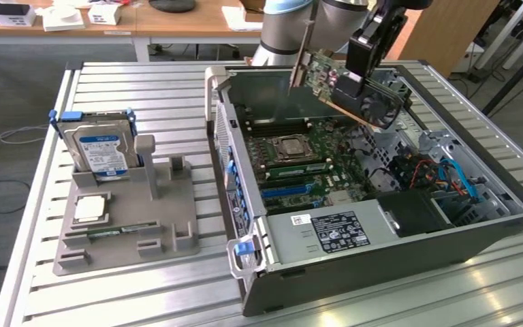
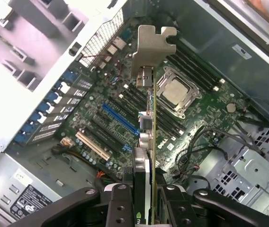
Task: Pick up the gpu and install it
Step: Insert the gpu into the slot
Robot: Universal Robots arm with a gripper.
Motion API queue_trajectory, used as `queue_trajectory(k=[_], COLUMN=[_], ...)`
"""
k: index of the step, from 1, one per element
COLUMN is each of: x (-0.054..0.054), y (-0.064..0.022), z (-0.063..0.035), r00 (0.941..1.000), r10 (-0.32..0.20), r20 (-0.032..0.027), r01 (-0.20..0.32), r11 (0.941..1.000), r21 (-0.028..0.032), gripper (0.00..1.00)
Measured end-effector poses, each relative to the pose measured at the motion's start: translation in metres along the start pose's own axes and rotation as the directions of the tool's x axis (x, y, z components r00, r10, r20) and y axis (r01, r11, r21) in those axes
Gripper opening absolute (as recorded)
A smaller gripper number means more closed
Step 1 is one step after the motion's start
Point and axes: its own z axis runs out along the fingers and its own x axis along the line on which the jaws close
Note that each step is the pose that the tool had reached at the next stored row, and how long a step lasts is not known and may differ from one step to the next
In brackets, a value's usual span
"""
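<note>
The end effector [image 1: 353,82] clamps the gpu [image 1: 381,102], holding it tilted in the air above the motherboard [image 1: 302,163] inside the open case [image 1: 398,266].

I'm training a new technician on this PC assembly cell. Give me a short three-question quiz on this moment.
1. True or false: the pincer is shut on the gpu, which hangs above the open computer case.
2. Which item stands upright in the grey holder at the exterior view's left?
A) a hard drive
B) a keyboard
C) a monitor
3. Fill in: the processor socket sits on the green ____ inside the case.

Key:
1. true
2. A
3. motherboard
</note>
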Motion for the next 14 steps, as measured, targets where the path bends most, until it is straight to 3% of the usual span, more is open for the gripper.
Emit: queue_trajectory(k=[6, 14], x=[0.0, -0.0002], y=[0.0, 0.0003], z=[0.0, 0.0], r00=[0.9978, 0.9976], r10=[-0.066, -0.069], r20=[-0.0056, -0.006], r01=[0.066, 0.069], r11=[0.9978, 0.9976], r21=[0.0062, 0.0068], gripper=[0.27, 0.27])
